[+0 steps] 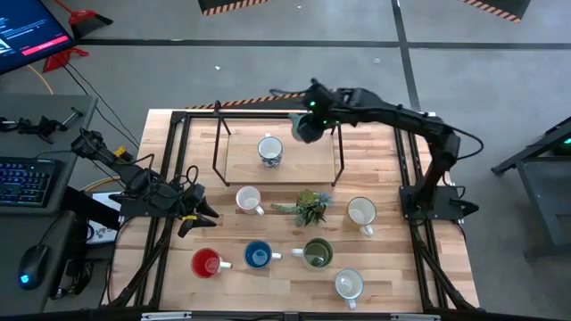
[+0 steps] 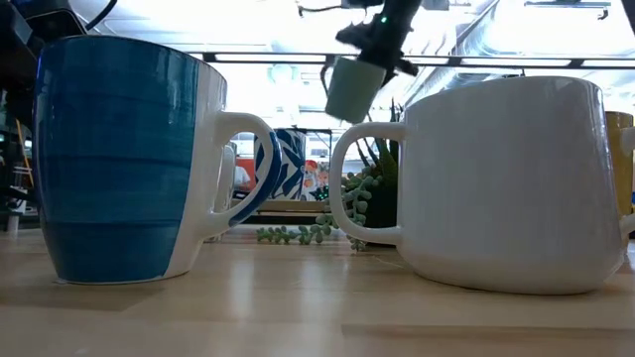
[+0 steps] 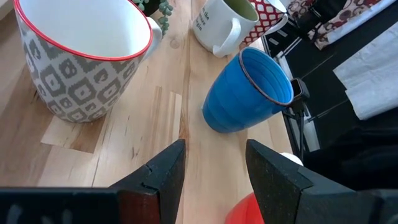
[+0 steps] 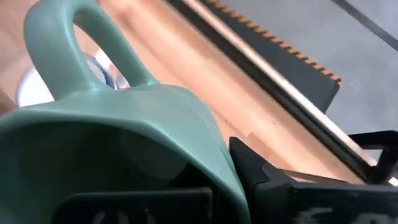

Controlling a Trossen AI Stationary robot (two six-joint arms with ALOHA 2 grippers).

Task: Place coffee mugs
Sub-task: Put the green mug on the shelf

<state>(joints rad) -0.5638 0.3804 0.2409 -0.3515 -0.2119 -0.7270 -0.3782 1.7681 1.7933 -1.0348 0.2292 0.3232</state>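
My right gripper (image 1: 310, 119) is shut on the teal green mug (image 1: 304, 130) and holds it in the air over the far right part of a raised wooden shelf (image 1: 241, 159). A white mug with blue pattern (image 1: 270, 150) stands on that shelf. On the table stand a white mug (image 1: 248, 200), a cream mug (image 1: 361, 211), a red mug (image 1: 206, 262), a blue mug (image 1: 258, 255), an olive mug (image 1: 318, 254) and another white mug (image 1: 349, 284). My left gripper (image 1: 198, 219) waits open near the table's left edge, well above the wood. My right gripper holds the teal mug by its wall at the rim (image 4: 211, 155), on the side away from the handle (image 4: 81, 43). One dark finger (image 4: 261, 174) lies on the outside of the wall; the other is inside the mug. The mug (image 2: 353, 87) hangs tilted below the gripper, lifted clear.
A small spiky green plant (image 1: 309, 207) sits at the table's middle among the mugs. A black metal frame (image 1: 217, 134) carries the shelf. In the left wrist view a grey-patterned mug (image 3: 81, 56) and the blue mug (image 3: 249, 90) stand just ahead of the fingers.
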